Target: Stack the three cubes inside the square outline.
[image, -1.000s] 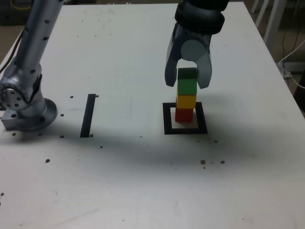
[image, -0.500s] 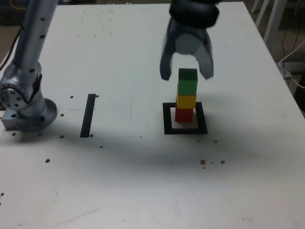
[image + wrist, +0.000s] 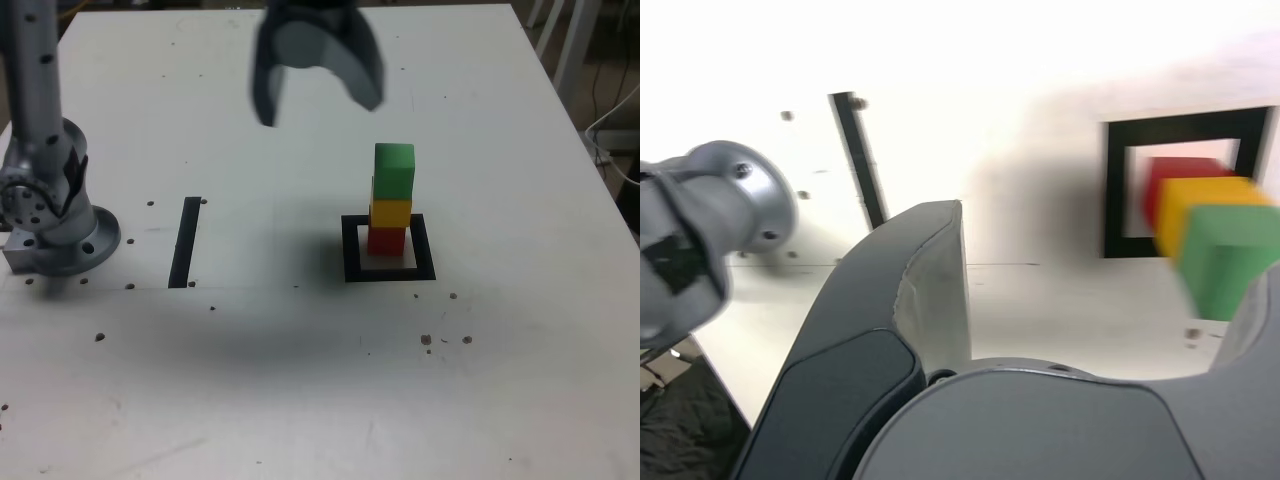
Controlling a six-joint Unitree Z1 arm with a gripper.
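Note:
The three cubes stand as one stack inside the square outline (image 3: 389,249): red cube (image 3: 386,240) at the bottom, yellow cube (image 3: 390,211) in the middle, green cube (image 3: 393,169) on top, set slightly off toward the exterior view's right. My gripper (image 3: 318,104) hangs open and empty, high above the table and off to the exterior view's left of the stack. The wrist view shows the same stack from above, green cube (image 3: 1230,256), yellow cube (image 3: 1205,200), red cube (image 3: 1170,180) and the outline (image 3: 1118,190), beyond one dark finger (image 3: 925,290).
A straight black strip (image 3: 186,241) lies on the white table (image 3: 300,380) at the exterior view's left, close to the arm's metal base (image 3: 50,215). Small dark specks dot the table. Chair legs and cables stand past the right edge.
My gripper has let go of the green cube, opened wide, risen and swung to the exterior view's left, away from the stack. The stack has stayed in place.

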